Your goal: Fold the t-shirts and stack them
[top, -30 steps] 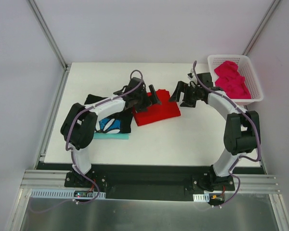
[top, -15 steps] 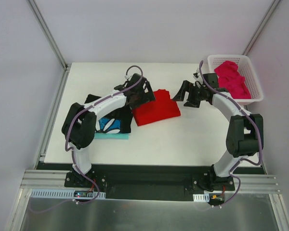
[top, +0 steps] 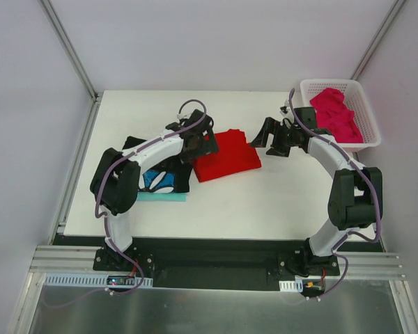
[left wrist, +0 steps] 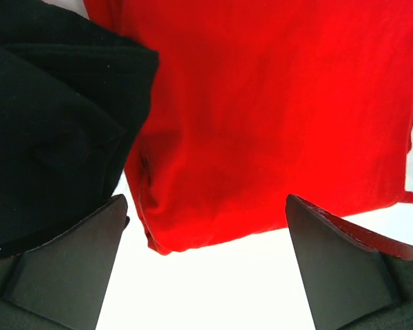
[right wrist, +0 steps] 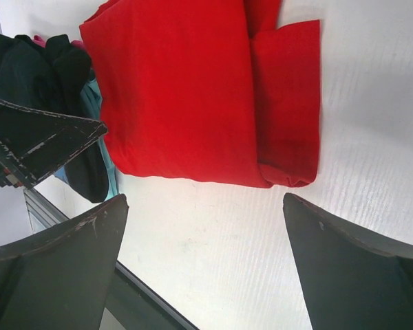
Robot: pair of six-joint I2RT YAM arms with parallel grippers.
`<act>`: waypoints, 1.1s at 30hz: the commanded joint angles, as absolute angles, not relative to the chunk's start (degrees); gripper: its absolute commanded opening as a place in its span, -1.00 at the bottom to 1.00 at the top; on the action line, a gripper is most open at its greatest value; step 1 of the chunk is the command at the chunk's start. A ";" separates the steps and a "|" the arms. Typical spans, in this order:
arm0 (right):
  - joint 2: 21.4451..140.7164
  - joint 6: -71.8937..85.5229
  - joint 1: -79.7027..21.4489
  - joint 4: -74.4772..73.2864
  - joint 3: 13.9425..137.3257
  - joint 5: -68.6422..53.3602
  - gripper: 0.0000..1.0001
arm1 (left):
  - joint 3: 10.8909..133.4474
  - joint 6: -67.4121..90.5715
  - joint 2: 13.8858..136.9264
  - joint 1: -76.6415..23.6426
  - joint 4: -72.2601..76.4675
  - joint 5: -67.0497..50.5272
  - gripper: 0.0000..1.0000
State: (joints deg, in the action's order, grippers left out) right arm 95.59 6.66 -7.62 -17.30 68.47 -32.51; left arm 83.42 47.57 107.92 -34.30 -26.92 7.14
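Top: red shirt (top: 230, 156) folded, mid-table (top: 265, 202). Left gripper (top: 207, 144) at its left edge, jaws wide, nothing clamped. Right gripper (top: 268, 139) just off its right edge, also wide and holding nothing. Black shirt (top: 168, 174) lies left of the red one, mostly under the left arm, on a teal cloth (top: 160, 197). Pink shirt (top: 336, 115) sits crumpled in the basket (top: 306, 87) at the far right corner.

Left wrist: left fingers (left wrist: 69, 268) spread wide. The red shirt's near edge and corner show between them, black shirt butting against its left side. Can't tell if the tips touch cloth.

Right wrist: right fingers (right wrist: 358, 268) spread wide over bare table. Red shirt lies beyond the tips with a fold along its right side, clear of both fingers. Black shirt and teal cloth sit at far left.
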 commanded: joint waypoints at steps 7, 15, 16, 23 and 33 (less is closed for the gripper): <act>92.37 7.03 -7.29 -17.05 68.20 -34.19 0.98 | 81.65 50.01 110.30 -34.63 -29.88 10.98 0.98; 92.72 7.29 -7.03 -16.52 67.94 -34.80 0.98 | 83.23 50.80 114.07 -34.89 -29.88 11.69 0.98; 92.72 7.29 -6.94 -16.44 68.03 -34.89 0.98 | 83.49 50.80 114.43 -34.89 -29.88 11.95 0.98; 93.77 8.34 -6.50 -15.21 67.85 -36.38 0.98 | 84.02 52.03 115.84 -35.24 -29.36 17.12 0.98; 96.06 9.22 -6.33 -14.33 68.73 -38.05 0.98 | 84.64 51.68 113.73 -35.33 -28.30 19.16 0.98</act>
State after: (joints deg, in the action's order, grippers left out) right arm 95.35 8.21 -6.83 -15.77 67.79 -36.07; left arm 82.81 51.72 115.22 -35.59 -27.73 15.70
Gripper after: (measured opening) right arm 0.990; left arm 0.992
